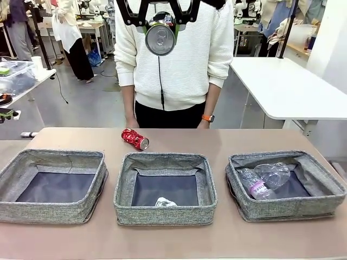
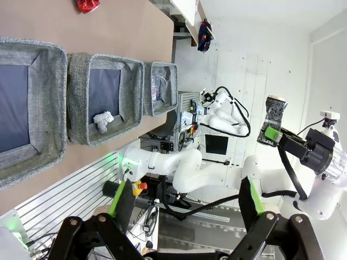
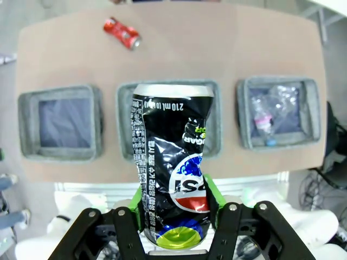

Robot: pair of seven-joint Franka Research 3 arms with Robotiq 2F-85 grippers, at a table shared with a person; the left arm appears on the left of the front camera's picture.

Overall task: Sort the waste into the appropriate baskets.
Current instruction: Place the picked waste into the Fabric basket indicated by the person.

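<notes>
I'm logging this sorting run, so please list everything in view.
table: one, brown, under everything
baskets: three, grey, in a row on the table
bottles: two, clear, one purple-labelled, in the right basket
paper wad: one, whitish, in the middle basket
red can: one, red, lying on the table beyond the baskets
dark can: one, black with print, held above the table
person: one, white sweater, at the far side
left gripper: one, black, green pads, open, empty
right gripper: one, black, green pads, shut on the dark can

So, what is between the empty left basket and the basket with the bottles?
The middle basket, holding a small paper wad, stands between them, as the front view shows.
</notes>
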